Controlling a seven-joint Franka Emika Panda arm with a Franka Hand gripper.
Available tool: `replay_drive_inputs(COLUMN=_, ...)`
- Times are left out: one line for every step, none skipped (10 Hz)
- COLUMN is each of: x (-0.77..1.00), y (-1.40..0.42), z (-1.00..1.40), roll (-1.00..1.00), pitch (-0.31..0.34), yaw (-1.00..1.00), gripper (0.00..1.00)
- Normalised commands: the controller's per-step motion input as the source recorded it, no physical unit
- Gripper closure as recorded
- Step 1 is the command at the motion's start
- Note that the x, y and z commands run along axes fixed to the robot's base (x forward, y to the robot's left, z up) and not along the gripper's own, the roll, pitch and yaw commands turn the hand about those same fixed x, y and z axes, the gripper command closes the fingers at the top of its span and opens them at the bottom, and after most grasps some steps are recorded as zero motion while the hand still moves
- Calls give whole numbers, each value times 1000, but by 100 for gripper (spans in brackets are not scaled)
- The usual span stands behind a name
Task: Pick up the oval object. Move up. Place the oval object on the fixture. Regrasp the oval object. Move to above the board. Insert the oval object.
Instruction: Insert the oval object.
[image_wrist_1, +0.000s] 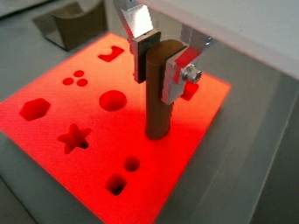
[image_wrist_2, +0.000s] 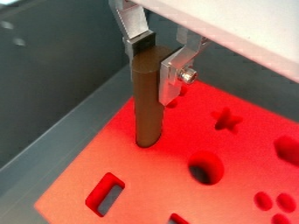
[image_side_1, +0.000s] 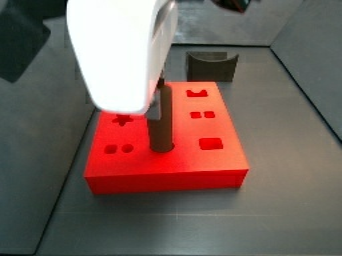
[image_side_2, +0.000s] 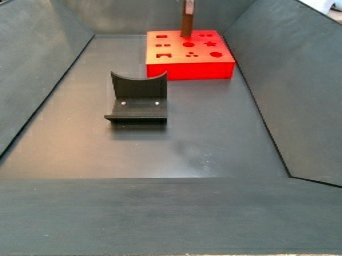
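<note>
Currently the silver-fingered gripper (image_wrist_1: 160, 59) above the flat red-orange holed board (image_wrist_1: 70, 92) clamps the brown oval peg (image_wrist_1: 160, 101) upright at its top, with its lower end in one of the holes.

No text, label, brand, number or sign can be read on anything in any view.

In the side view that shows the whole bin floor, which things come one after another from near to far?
Fixture → board → oval object, standing on the board, with the gripper gripping its top.
</note>
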Motion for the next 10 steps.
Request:
replay_drive_inputs(x=0, y=0, z=-431, roll=-123, pitch=313, yaw=-814, gripper=100)
replay_drive_inputs(x=86, y=0, z=-386, roll=-241, pitch=189, yaw=-697, gripper=100)
replay_drive_inputs(x=0, y=-3, z=-34, roll=0, pitch=-9, yaw=0, gripper=100)
replay_drive_inputs(x=20, y=0, z=-17, roll=0, pitch=24, yaw=0, gripper=100)
replay_drive_inputs(x=57, y=0, z=-140, roll=123, pitch=447, yaw=-226, gripper=100)
replay_drive_inputs(x=-20, y=-9, z=0, roll=0, pitch=500, yaw=-446, gripper=100)
replay_drive_inputs(x=-17, y=-20, z=0, roll=0, pitch=500, yaw=-426, gripper=100)
replay_drive_inputs(x=0, y=0, z=0, roll=0, pitch=500, yaw=-449, gripper=100)
replay_drive_inputs(x=100, y=54, z=0, roll=-94, pitch=59, yaw=-149, gripper=100)
replay_drive_inputs(x=0, y=0, z=-63, roll=0, pitch=6, yaw=0, gripper=100)
